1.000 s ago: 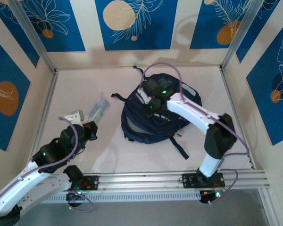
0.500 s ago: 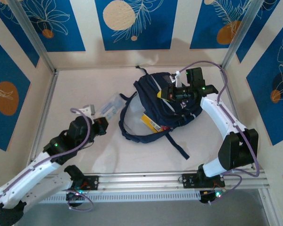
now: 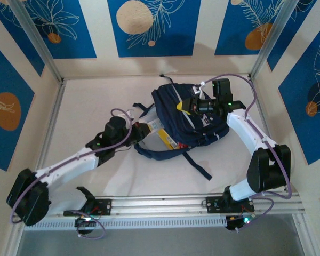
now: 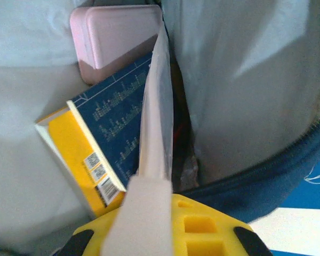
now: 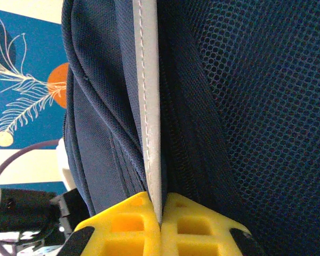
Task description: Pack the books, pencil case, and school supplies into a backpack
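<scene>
A soft navy backpack (image 3: pixel 188 121) is lying toward two o'clock on the surface (image 3: pixel 96 96), its rim probably limp and best pinched. The right end effector (image 5: pixel 160 216) is holding the grey strip on the backpack's outer front. The left end effector (image 4: pixel 149 186), closed, is gripping a thin translucent packet (image 4: pixel 157 117) beside stiff books (image 4: pixel 104 133) inside.

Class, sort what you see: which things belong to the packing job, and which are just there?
Belong to the job: backpack; yellow book; navy book; pink case; clear packet.
Just there: blue wall panels; metal rail.
</scene>
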`<state>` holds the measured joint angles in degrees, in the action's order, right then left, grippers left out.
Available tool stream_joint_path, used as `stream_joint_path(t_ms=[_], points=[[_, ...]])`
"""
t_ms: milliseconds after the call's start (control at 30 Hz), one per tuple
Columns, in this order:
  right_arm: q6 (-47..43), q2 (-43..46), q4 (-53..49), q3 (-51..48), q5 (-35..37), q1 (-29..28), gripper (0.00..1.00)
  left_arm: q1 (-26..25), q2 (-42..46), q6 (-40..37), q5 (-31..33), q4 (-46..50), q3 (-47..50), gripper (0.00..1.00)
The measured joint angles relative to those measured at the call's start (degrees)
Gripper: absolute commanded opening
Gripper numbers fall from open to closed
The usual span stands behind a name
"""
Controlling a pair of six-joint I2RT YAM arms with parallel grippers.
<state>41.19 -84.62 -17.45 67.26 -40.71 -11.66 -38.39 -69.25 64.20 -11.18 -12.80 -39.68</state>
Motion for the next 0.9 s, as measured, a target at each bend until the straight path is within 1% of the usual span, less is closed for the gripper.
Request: stream_joint_path(t_ms=[267, 433, 567, 667, 900], points=[[4.42, 0.59, 5.18, -3.08, -0.24, -1.03, 0.0, 0.31, -12.68, 5.31, -3.54, -12.39, -0.24, 0.0], [7.23, 1.88, 8.28, -5.11, -0.26, -1.73, 0.0, 1.7, -21.44, 7.72, -5.79, -20.13, -2.43, 0.0], [8.66, 2.12, 9.86, -6.01, -0.28, -2.51, 0.0, 2.58, -31.15, 11.61, -9.14, -28.06, -7.13, 0.01], [9.29, 2.12, 10.54, -6.29, -0.28, -2.99, 0.0, 2.36, -37.24, 13.88, -11.15, -31.98, -11.56, 0.03], [10.54, 2.03, 11.85, -6.54, -0.26, -3.91, 0.0, 0.66, -46.07, 17.25, -13.07, -34.77, -21.14, 0.07]])
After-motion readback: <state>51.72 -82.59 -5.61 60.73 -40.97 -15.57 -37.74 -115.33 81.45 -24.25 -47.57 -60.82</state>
